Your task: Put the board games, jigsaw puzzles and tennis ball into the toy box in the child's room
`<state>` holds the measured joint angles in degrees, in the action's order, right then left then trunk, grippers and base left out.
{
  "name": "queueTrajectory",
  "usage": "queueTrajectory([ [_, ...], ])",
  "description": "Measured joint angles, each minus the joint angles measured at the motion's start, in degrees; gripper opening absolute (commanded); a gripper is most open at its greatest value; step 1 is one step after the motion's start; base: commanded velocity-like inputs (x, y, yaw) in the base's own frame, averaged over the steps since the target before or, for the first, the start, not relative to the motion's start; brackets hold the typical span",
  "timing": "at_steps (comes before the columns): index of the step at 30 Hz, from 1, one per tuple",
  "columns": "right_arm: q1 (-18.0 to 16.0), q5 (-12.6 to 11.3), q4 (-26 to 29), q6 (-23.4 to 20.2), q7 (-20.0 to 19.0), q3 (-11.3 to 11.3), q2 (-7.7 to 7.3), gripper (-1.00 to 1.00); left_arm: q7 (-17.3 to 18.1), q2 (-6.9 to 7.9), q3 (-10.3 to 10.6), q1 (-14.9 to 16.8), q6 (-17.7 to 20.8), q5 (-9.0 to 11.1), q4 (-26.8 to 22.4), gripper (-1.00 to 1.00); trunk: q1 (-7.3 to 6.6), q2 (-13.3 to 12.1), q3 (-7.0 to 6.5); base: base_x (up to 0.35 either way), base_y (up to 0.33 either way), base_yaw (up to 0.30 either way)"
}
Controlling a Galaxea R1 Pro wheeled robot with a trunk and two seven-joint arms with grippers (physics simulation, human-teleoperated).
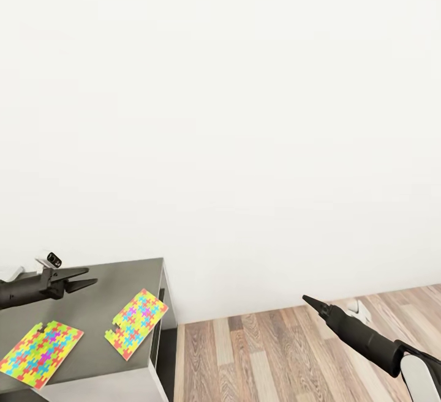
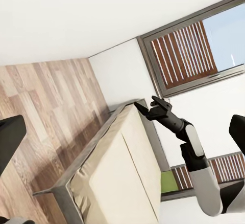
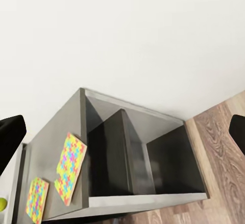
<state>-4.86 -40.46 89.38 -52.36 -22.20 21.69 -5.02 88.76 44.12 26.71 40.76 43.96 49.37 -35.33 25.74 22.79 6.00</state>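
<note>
Both jigsaw puzzles (image 1: 136, 323) lie flat on the dark tabletop (image 1: 110, 279), one overhanging its edge, the left gripper (image 1: 82, 281) hovering released and empty beside them, the right gripper (image 1: 308, 299) open over the floor (image 1: 275, 353), so next comes a low pinch on a sheet.

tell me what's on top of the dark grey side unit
Two jigsaw puzzles lie flat on the dark grey side unit: one nearer the robot, another overhanging the right edge. The left gripper hovers above. The right wrist view shows bare open compartments below.
</note>
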Motion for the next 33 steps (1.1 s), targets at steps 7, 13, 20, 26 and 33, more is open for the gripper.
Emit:
queueTrajectory([
  [7,0.0,0.0,0.0,0.0,0.0,0.0,0.0,1.0,0.0,-0.05,0.0,0.0,-0.1,-0.1,0.1,1.0,0.0,0.0,-0.66,0.0,0.0,0.0],
  [13,0.0,0.0,0.0,0.0,0.0,0.0,0.0,1.0,-0.1,-0.06,0.1,0.0,-0.1,-0.1,0.1,1.0,0.0,0.0,-1.22,0.0,0.0,0.036],
  [20,0.0,0.0,0.0,0.0,0.0,-0.1,0.0,1.0,-0.1,-0.06,0.1,0.0,0.0,-0.1,0.1,1.0,0.0,0.0,-1.88,0.0,0.0,0.062],
  [26,0.0,0.0,0.0,0.0,0.0,-0.1,0.01,1.0,0.0,-0.06,0.1,0.0,0.0,-0.1,0.1,1.0,0.0,0.0,-2.44,0.0,0.0,0.069],
  [33,0.0,0.1,0.1,0.0,0.0,-1.2,0.01,1.0,-0.1,-0.06,0.1,0.0,-0.1,-0.1,0.1,1.0,0.0,0.0,-3.1,0.0,0.0,0.072],
])
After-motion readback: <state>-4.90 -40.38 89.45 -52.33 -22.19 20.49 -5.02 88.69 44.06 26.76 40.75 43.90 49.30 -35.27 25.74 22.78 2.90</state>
